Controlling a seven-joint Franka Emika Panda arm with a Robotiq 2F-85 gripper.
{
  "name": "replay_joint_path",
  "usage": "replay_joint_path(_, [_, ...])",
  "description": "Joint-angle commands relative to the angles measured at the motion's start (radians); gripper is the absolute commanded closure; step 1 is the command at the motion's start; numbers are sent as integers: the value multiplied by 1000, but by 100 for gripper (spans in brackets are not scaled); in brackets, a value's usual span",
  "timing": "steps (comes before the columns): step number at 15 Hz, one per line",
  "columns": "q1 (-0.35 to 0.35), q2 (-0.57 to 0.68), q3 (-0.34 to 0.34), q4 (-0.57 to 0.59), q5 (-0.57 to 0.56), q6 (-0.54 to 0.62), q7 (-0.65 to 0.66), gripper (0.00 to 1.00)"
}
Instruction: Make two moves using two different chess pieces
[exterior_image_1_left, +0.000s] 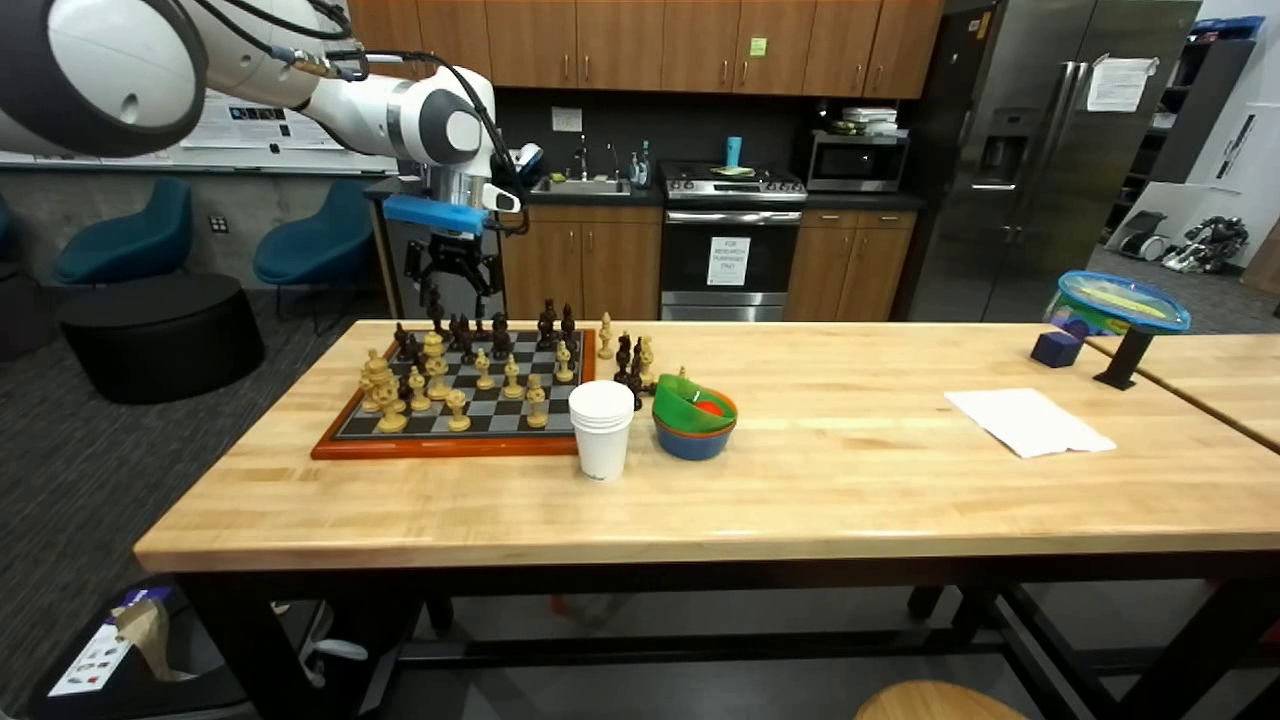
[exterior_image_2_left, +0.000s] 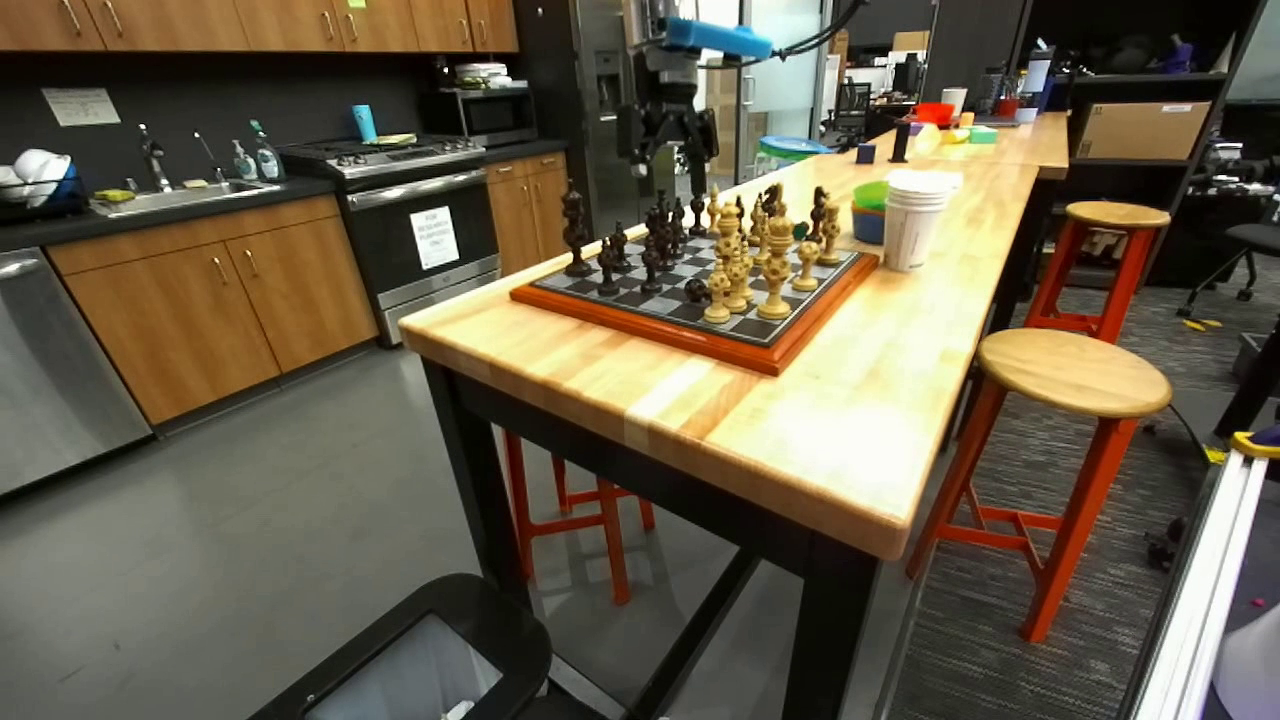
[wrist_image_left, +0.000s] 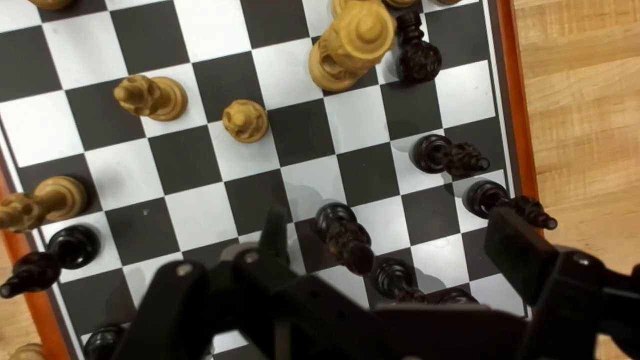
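Observation:
The chessboard with its orange-red frame carries light and dark chess pieces. My gripper hangs above the board's dark side in both exterior views, pointing down. In the wrist view the gripper is open, its fingers wide apart with nothing held. A tall dark piece stands on the board below the gap, and another dark piece is partly covered by the gripper. Farther up are a small light piece and a tall light piece. Beside the latter, a dark piece lies on its side.
Stacked white cups stand at the board's corner, next to nested coloured bowls. Several off-board pieces crowd the table beside the board. Farther along are a paper sheet, a dark blue block and a blue-lidded tub.

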Motion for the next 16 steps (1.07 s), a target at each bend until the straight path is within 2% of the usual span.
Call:
replay_joint_path(1, [14,25,-16,13,-11,21,25,0])
replay_joint_path(14, [28,56,-24,6,-20,106,97,0])
replay_joint_path(15, [28,54,-25,3,-20,109,104,25])
replay_joint_path(16, [28,51,-26,0,-20,113,112,26])
